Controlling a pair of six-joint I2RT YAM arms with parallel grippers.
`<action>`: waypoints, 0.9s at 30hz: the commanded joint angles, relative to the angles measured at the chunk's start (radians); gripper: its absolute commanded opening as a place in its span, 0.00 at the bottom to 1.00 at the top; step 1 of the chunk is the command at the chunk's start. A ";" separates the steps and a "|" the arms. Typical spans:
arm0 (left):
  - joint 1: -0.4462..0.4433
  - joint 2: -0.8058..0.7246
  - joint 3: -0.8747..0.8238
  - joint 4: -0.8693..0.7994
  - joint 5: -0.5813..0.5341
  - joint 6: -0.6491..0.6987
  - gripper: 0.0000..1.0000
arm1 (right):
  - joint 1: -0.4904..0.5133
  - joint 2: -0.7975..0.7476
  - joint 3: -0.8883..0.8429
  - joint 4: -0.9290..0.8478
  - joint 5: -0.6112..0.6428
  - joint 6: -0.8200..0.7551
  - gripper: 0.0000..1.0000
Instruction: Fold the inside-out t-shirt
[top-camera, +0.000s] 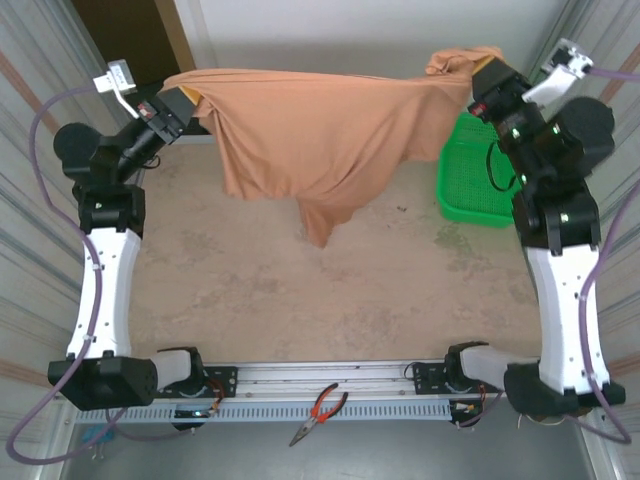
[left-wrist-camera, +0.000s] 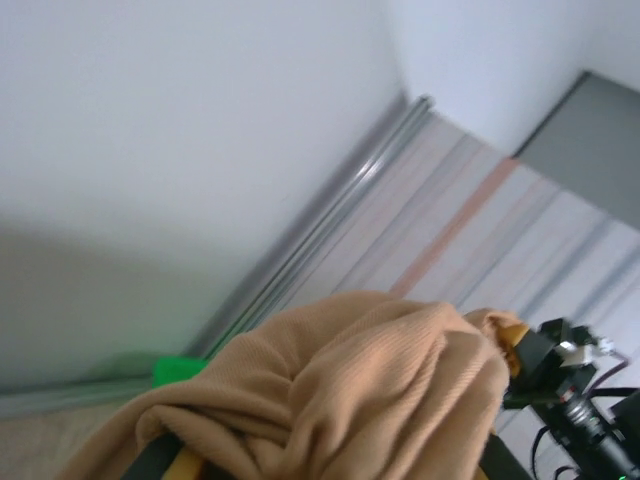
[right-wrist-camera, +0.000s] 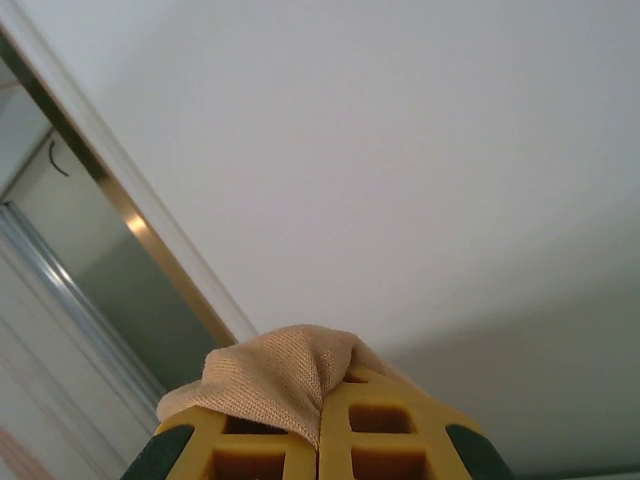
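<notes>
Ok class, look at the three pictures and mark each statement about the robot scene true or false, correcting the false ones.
1. The t-shirt is held up, stretched between the left fingers and the right fingers. True.
2. The right fingers are open and empty. False: they are shut on a fold of the tan fabric.
3. A green basket stands on the right side of the table. True.
4. The pliers lie on top of the t-shirt. False: they lie at the near edge between the arm bases, apart from the shirt.
</notes>
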 joint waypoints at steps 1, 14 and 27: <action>0.002 -0.067 0.015 0.100 -0.048 -0.039 0.13 | -0.028 -0.007 -0.032 0.044 0.029 0.017 0.00; 0.007 0.360 0.147 -0.371 -0.060 0.071 0.02 | -0.087 0.387 0.172 -0.042 -0.127 0.081 0.00; -0.058 -0.101 -0.166 -0.538 -0.105 0.232 0.06 | -0.021 -0.125 -0.258 0.000 -0.100 0.070 0.00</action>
